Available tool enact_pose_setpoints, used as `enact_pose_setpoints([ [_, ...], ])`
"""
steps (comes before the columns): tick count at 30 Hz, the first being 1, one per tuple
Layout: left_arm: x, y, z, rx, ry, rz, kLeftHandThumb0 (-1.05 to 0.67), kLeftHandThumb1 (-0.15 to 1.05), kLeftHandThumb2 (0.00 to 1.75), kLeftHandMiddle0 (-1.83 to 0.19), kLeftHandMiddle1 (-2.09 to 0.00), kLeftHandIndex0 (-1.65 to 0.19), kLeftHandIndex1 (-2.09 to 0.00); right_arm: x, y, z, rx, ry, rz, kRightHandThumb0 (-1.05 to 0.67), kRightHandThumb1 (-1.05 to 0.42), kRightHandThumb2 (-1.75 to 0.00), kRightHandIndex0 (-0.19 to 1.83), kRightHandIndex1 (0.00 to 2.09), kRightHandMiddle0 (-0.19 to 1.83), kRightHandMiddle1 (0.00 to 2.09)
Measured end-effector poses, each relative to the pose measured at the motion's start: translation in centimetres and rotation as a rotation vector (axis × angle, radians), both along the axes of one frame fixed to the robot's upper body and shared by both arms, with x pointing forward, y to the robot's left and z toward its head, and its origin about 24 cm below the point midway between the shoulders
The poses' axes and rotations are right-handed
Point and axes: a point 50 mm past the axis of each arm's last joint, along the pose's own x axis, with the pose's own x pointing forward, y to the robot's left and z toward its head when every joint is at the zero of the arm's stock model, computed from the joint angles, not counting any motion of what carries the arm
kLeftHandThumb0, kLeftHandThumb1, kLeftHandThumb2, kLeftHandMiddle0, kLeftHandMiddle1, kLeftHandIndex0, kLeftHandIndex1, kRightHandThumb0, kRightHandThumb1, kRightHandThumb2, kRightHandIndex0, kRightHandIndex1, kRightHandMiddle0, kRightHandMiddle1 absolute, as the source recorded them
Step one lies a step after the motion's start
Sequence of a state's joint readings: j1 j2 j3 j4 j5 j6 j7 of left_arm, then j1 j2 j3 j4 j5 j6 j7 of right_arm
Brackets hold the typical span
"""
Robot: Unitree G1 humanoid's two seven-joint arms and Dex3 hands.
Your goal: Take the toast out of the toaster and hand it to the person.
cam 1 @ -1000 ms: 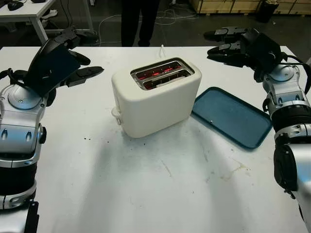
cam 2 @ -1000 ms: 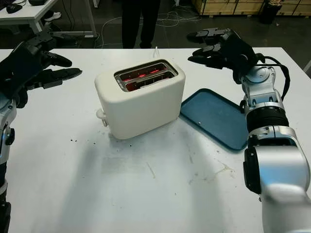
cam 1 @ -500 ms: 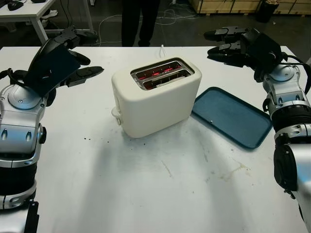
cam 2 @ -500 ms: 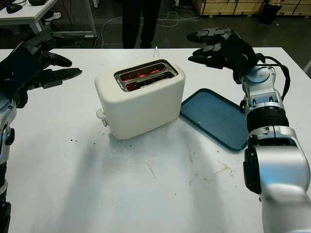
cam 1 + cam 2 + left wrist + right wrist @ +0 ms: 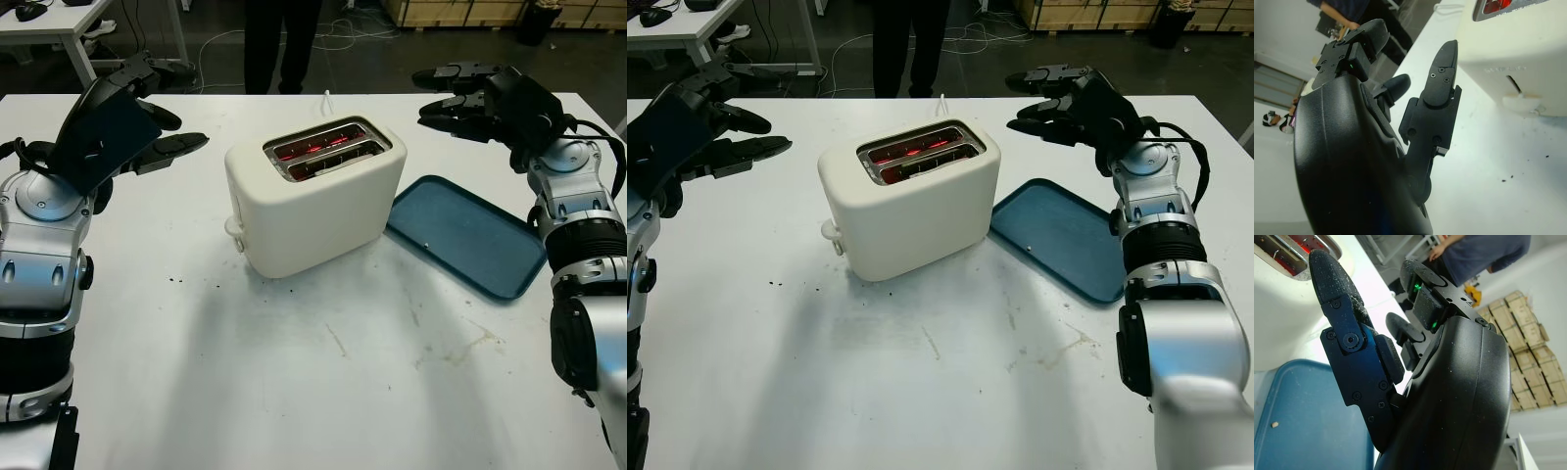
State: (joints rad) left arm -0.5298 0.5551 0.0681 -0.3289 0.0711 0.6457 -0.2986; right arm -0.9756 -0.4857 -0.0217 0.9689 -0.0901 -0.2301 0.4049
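So I've got both arms up over the white table [image 5: 323,392] right now. My left hand [image 5: 122,122] is open and holding nothing, hanging in the air off to the side of the cream plastic two-slot toaster [image 5: 315,196], well apart from it, fingers pointing toward it. My right hand [image 5: 477,95] is on the opposite side, also open with nothing in it, raised above the far end of the flat blue rectangular tray [image 5: 466,235] and near the toaster's top corner without touching it.

The toaster sits between my two hands, and both slots [image 5: 327,148] are glowing red inside. I honestly can't make out the toast in there, just the glow. The lever knob [image 5: 233,228] is on the end facing my left hand. The tray lies just beside the toaster, below my right hand, with a tiny crumb [image 5: 1274,424] on it.

Past the far table edge, beyond both hands, a person in dark trousers [image 5: 281,39] is standing.
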Motion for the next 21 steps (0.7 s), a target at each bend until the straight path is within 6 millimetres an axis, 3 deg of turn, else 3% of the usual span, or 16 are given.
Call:
enact_pose_setpoints([
  [6, 0.00, 0.02, 0.01, -0.003, -0.002, 0.003, -0.25, 0.91, 0.06, -0.06, -1.24, -0.17, -0.74, -0.04, -0.04, -0.24, 0.002, 0.005, -0.003, -0.73, -0.83, 0.00, 0.54, 0.48, 0.69, 0.01],
  [21, 0.01, 0.03, 0.01, -0.003, -0.004, 0.003, -0.24, 0.91, 0.06, -0.06, -1.23, -0.17, -0.73, -0.06, 0.01, -0.52, -0.003, 0.011, -0.007, -0.78, -0.83, 0.00, 0.55, 0.51, 0.70, 0.01],
])
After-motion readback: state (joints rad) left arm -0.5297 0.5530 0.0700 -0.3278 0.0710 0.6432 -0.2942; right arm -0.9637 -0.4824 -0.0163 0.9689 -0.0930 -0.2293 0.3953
